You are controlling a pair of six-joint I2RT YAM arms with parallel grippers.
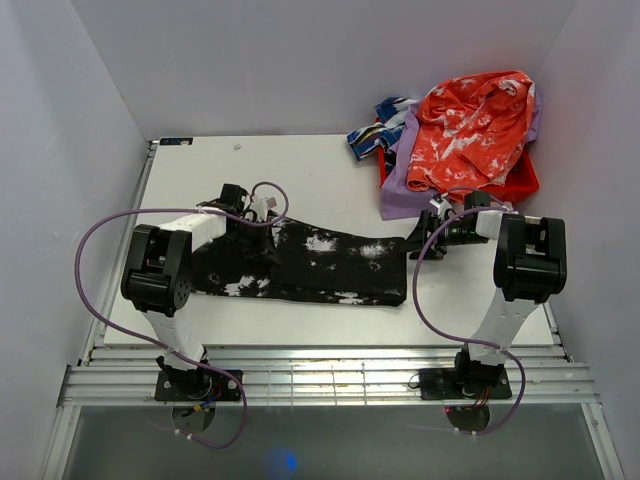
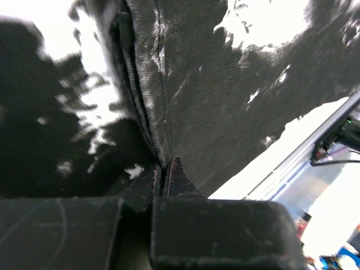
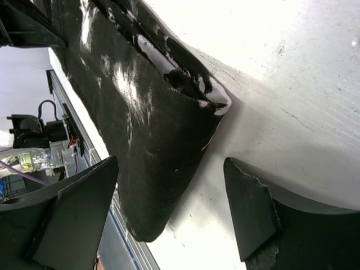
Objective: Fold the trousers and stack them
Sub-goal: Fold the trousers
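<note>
The black trousers [image 1: 320, 265] with white blotches lie stretched left to right across the table's middle. My left gripper [image 1: 262, 228] is over their left part. In the left wrist view its fingertips [image 2: 166, 164] are shut, pinching a raised fold of the trousers [image 2: 225, 84]. My right gripper [image 1: 416, 243] hovers at the trousers' right end. In the right wrist view it [image 3: 170, 163] stands wide open over the rounded end of the trousers [image 3: 140, 124], one finger [image 3: 84, 208] on each side, touching nothing.
At the back right a red bin [image 1: 520, 185] holds an orange-red speckled garment [image 1: 470, 125] on a purple cloth [image 1: 400, 185], with a blue-white patterned cloth [image 1: 375, 135] beside it. White walls enclose the table [image 1: 200, 170]; metal rails [image 1: 320, 380] run along the near edge.
</note>
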